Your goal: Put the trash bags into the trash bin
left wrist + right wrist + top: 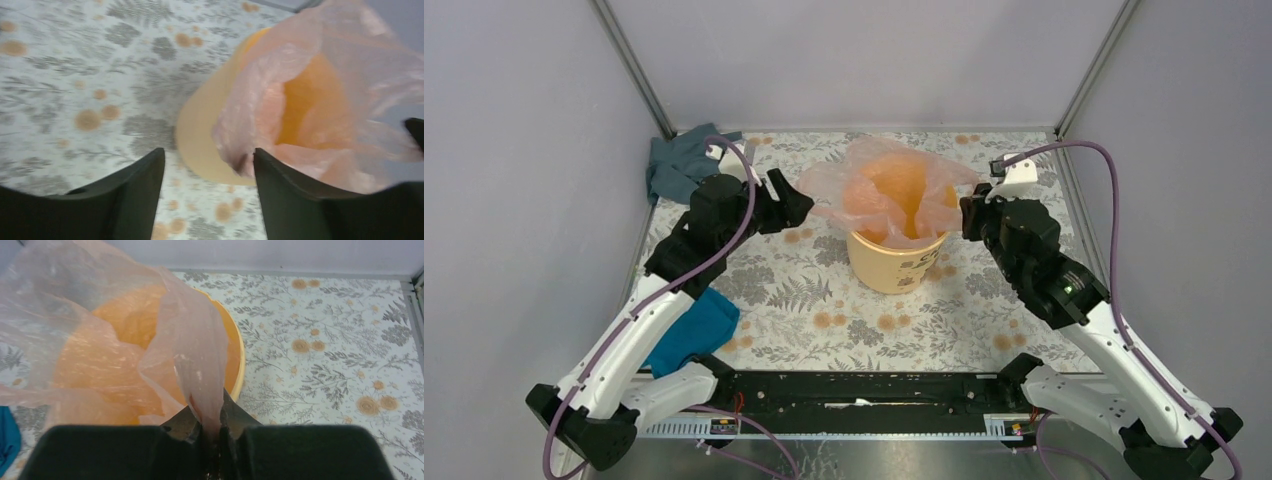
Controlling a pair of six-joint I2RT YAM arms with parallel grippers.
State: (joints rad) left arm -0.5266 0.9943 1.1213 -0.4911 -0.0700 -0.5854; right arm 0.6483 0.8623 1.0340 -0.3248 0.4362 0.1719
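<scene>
Pinching trash bag in right tool | bag draped over bin

Plain grey walls enclose a floral-patterned table on three sides.

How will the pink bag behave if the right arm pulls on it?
Likely floppy: the bag sags in wrinkled folds over the bin rim. Probably very light: the orange shows through it. It may slip or tear, since the right gripper pinches only a narrow bunched strip.

Floral table, yellow-orange bucket upright, grey-blue cloth, teal cloth
</scene>
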